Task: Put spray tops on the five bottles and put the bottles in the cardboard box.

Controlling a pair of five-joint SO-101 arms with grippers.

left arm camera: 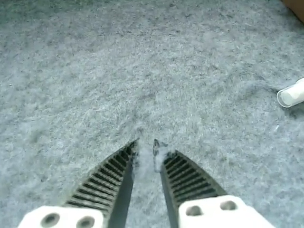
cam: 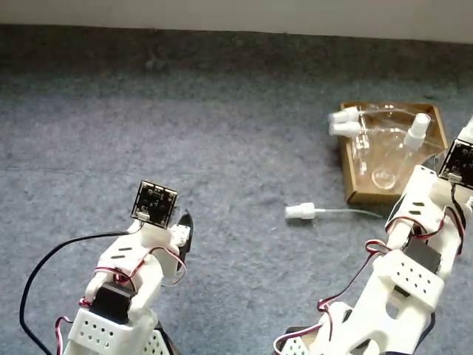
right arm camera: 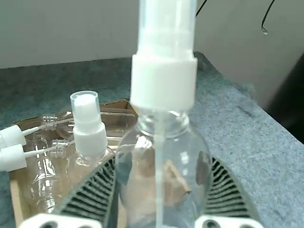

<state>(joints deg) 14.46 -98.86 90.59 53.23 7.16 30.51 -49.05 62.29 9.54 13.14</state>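
My right gripper [right arm camera: 159,183] is shut on a clear bottle [right arm camera: 161,166] that carries a white spray top [right arm camera: 164,71]. In the high view this bottle [cam: 409,150] hangs to the right of the cardboard box [cam: 353,194]. Inside the box [right arm camera: 14,190] another capped bottle [right arm camera: 88,126] stands behind the held one. Two more clear bottles [right arm camera: 47,142] lie there with their white tops [cam: 344,123] sticking out over the box's edge. A loose spray top [cam: 301,211] with its thin tube lies on the carpet beside the box. My left gripper [left arm camera: 146,142] is shut and empty, low over bare carpet.
Grey carpet [cam: 185,133] covers the table, and a pale wall runs along the far edge. The loose spray top [left arm camera: 292,93] lies some way from the left gripper. The left arm's black cable [cam: 33,277] loops at the near left.
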